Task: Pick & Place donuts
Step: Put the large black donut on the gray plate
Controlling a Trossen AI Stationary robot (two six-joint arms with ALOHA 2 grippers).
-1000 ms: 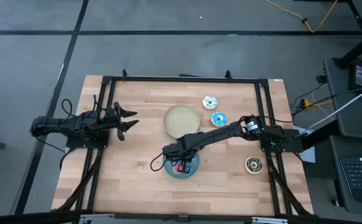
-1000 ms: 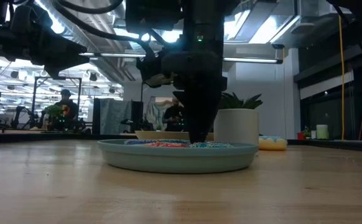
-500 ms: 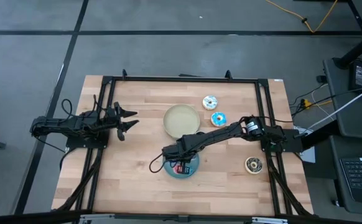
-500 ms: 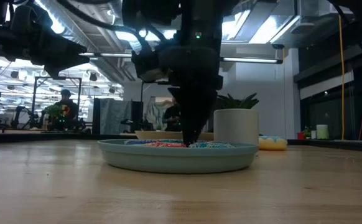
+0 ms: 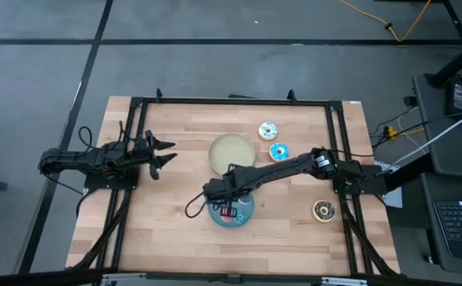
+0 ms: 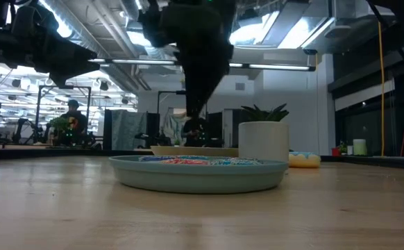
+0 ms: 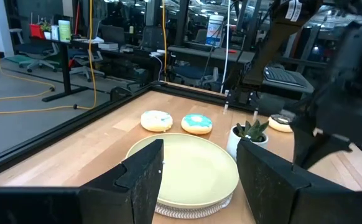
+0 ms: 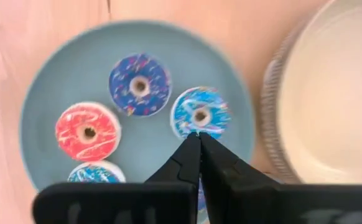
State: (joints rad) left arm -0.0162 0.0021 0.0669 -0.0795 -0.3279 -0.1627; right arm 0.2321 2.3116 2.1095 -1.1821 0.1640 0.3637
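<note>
My right gripper is shut and empty, hanging above the blue plate; the low view shows its tip well clear of the plate. Several tiny donuts lie flat on that plate: a dark blue one, a light blue one, a pink-red one and another blue one. Three larger donuts lie on the table: white-iced, light-blue-iced and dark brown. My left gripper waits open near the table's left edge.
The cream plate sits just beyond the blue plate, toward the far edge. A small white pot with a plant stands to the cream plate's right. A dark frame runs around the table. Bare wood lies at the near left.
My right gripper has risen from down in the blue plate to well above it and shifted slightly toward the table's left. Its fingers have stayed shut. The tiny donuts have stayed on the plate.
</note>
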